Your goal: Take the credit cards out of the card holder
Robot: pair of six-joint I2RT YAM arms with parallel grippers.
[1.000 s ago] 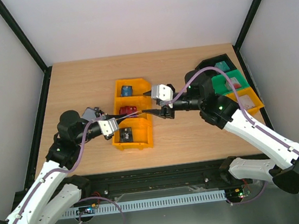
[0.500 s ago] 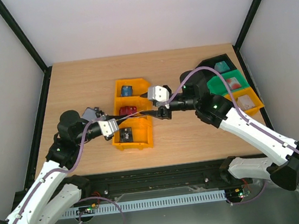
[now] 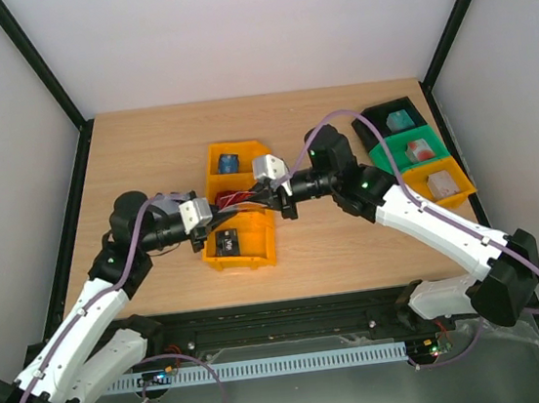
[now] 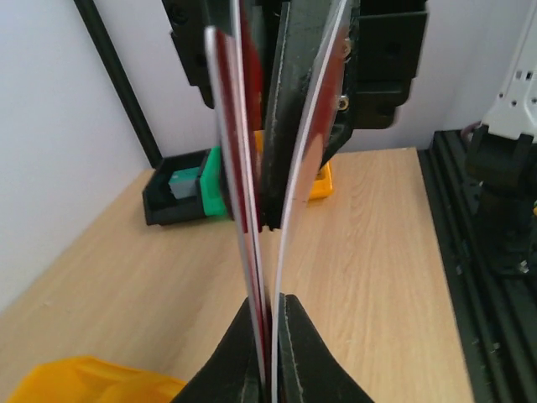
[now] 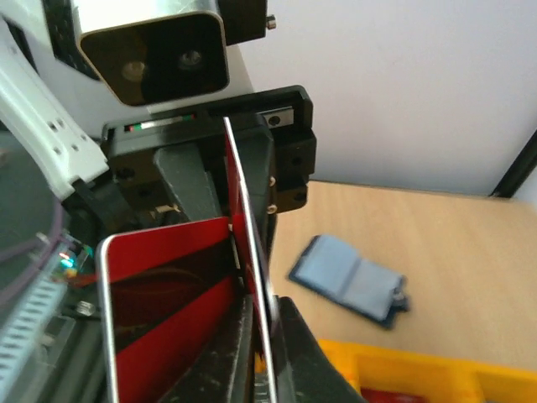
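Left gripper (image 4: 267,315): we see it clamped on red credit cards (image 4: 250,176).
Right gripper (image 5: 264,315): closed on one of them.
Card holder (image 5: 348,281): lying open.

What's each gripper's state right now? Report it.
Left gripper: closed, holding thin red plastic credit cards.
Right gripper: closed, pinching one of those cards by its edge.
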